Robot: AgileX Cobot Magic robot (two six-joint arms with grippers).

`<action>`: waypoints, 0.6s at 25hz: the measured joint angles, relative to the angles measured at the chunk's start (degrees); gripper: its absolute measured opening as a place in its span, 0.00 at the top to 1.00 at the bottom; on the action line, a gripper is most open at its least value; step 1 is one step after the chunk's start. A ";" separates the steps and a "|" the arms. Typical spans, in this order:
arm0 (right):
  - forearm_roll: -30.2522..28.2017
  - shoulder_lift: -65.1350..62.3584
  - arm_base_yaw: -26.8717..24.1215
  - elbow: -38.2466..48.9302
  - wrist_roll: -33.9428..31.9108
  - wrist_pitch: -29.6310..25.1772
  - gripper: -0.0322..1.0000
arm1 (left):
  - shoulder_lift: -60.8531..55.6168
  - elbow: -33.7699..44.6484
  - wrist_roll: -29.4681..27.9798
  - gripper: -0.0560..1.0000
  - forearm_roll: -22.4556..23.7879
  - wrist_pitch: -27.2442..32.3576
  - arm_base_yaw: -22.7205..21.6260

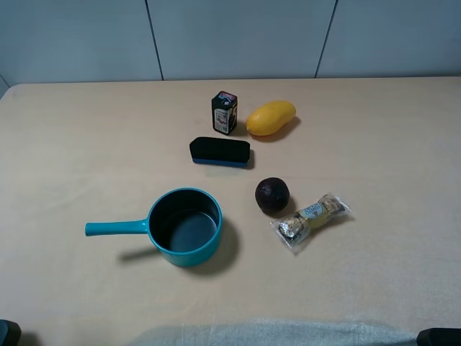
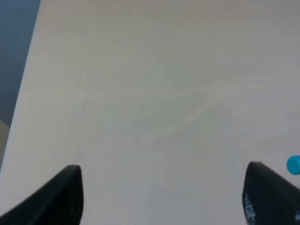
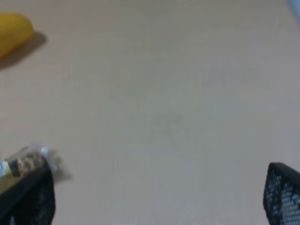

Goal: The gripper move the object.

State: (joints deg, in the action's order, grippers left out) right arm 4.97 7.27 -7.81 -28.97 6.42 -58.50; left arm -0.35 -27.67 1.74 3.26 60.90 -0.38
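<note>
The object, an oblong block with a black felt top on a blue base [image 1: 220, 152], lies flat on the table near the middle, in front of a small black upright box [image 1: 224, 112]. Neither wrist view shows it. My left gripper [image 2: 161, 197] is open over bare table, with its two dark fingers spread wide. My right gripper [image 3: 159, 201] is open too, over bare table. In the exterior high view only dark arm corners show at the bottom edge, far from the block.
A yellow mango [image 1: 271, 117] lies right of the box and shows in the right wrist view [image 3: 11, 30]. A dark round fruit [image 1: 272, 195], a wrapped chocolate pack [image 1: 311, 219] [image 3: 23, 161] and a teal saucepan [image 1: 184, 227] stand nearer the front. The pan's handle tip [image 2: 293, 165] shows.
</note>
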 joint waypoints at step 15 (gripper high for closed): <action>0.00 -7.59 3.33 0.39 0.88 -0.08 0.32 | 0.00 0.00 0.00 0.28 0.00 0.00 0.00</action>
State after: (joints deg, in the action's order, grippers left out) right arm 4.97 -0.32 -4.47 -28.57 7.31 -58.59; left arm -0.35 -27.67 1.74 3.26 60.90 -0.38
